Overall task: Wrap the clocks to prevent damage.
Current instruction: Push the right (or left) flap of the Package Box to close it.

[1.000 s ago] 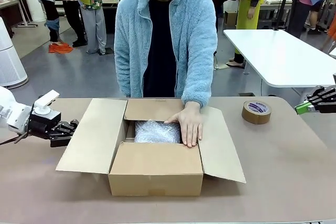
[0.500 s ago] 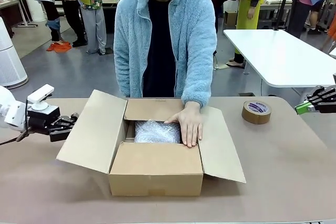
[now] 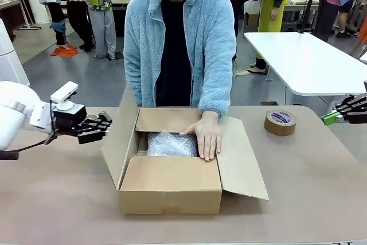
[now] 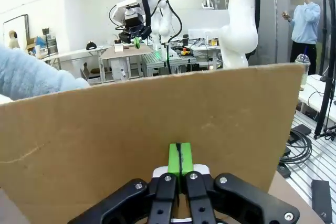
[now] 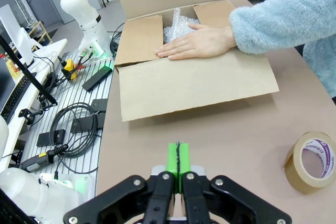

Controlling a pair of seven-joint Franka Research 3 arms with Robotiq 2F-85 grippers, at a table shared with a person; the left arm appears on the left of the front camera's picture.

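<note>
At the centre of the frame, on the surface [image 3: 298,187], sits the open box [image 3: 170,185]. The clocks [image 3: 168,144], a bubble-wrap bundle, lie on its floor toward the far wall. The person's hand [image 3: 206,137] lies flat at the box's right side, over the bundle's right edge. The left claw [image 3: 105,124], pads pressed together on nothing, appears to be against the outer face of the left flap [image 3: 119,142], which stands nearly upright between claw and clocks. So the clocks lie right of this claw in the frame, just past the flap, whose hinge runs from near to far. The likely next push is rightward, folding the flap over them. The right claw [image 3: 329,118], likewise closed and empty, hovers at the right edge beyond the tape [image 3: 280,123], well apart from the box, so the left arm is nearer.
</note>
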